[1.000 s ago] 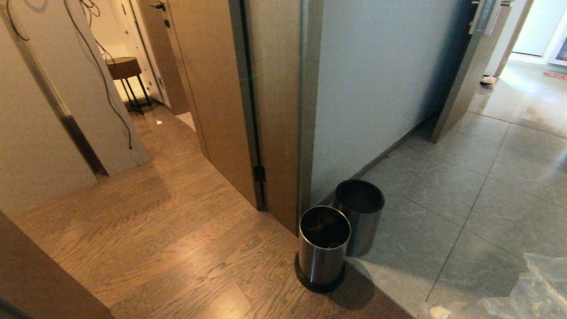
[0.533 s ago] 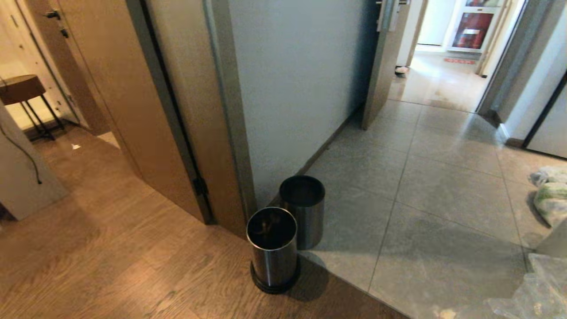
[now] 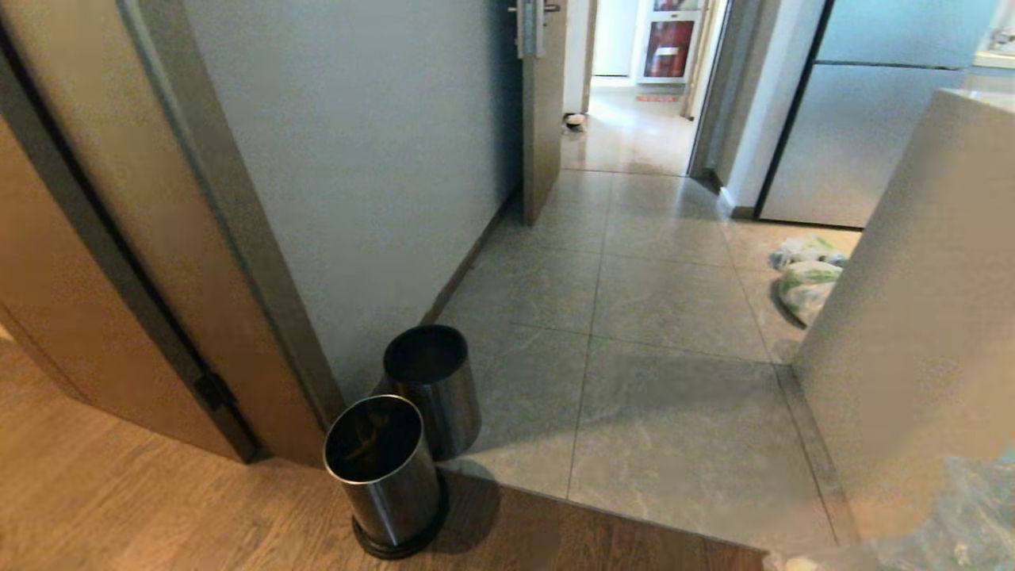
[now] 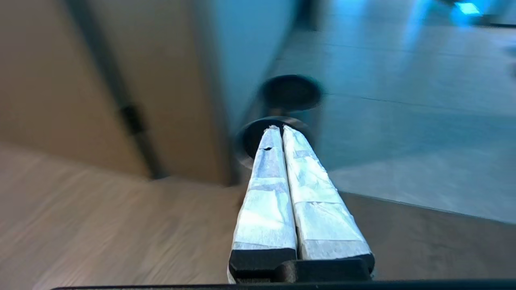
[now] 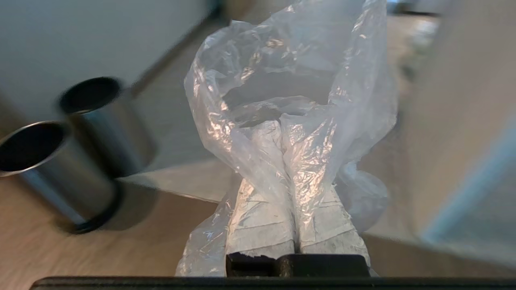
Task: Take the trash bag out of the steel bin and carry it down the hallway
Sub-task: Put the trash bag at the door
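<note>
Grey floor tiles [image 3: 674, 444] run from a wood-floor edge at 6 o'clock toward the hallway [image 3: 634, 135] at 12 o'clock, past an open door [image 3: 543, 103]. At 7 o'clock in the head view stands the steel bin [image 3: 384, 476] on its black base ring, and its inner bucket [image 3: 434, 385] stands just behind it, beside the wall; both look empty of any bag.

The trash bag [image 5: 294, 121] is already out: it is in the right gripper [image 5: 282, 133], whose fingers are pressed together and pinch the thin clear plastic, w/ the film bunched over and around them. In the head view only a corner of the bag shows, at 5 o'clock.

The left gripper [image 4: 280, 129] has its fingers pressed together too, w/ nothing between them; it points toward the bin.

Judging from this, the carry turns on one relation: the hallway lies straight ahead at 12 o'clock, the bag hangs on the right side, near a pale counter corner [image 3: 912, 317] at 3 o'clock. The bag may brush this corner, approx. when passing.
</note>
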Robot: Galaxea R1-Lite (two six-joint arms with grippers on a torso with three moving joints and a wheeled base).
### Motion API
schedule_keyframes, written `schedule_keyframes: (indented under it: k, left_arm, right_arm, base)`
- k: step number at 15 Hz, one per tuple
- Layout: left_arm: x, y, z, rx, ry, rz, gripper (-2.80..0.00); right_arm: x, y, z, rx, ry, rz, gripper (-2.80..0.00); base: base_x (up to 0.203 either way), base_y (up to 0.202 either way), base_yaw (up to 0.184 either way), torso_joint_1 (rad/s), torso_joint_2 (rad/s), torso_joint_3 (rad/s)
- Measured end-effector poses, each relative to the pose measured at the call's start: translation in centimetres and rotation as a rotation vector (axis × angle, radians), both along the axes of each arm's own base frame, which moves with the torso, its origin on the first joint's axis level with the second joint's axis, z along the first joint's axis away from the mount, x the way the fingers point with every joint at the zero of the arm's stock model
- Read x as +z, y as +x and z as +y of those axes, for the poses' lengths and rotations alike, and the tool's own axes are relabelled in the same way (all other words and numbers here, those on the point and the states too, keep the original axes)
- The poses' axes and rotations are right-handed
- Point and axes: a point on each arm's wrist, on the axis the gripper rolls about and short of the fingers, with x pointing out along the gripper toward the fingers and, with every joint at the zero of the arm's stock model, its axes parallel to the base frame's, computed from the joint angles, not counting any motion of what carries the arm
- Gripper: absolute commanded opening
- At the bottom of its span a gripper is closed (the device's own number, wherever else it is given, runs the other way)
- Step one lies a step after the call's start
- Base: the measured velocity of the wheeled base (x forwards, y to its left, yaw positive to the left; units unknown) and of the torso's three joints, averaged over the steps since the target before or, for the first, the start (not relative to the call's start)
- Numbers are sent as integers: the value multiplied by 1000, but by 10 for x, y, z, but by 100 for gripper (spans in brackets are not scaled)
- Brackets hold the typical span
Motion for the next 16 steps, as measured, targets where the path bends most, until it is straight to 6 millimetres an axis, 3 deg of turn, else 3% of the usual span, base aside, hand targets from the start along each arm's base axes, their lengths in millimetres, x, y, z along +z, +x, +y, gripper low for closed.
schedule_keyframes:
  k: [6, 16]
  left_arm:
    - [0, 0, 0, 0, 0, 0, -280]
    - [0, 0, 0, 0, 1, 0, -280]
  right_arm:
    - [0, 0, 0, 0, 1, 0, -280]
    - [0, 0, 0, 1, -1, 0, -280]
  base:
    - [-1, 7, -148, 3, 2, 3]
    - [0, 0, 0, 0, 0, 0]
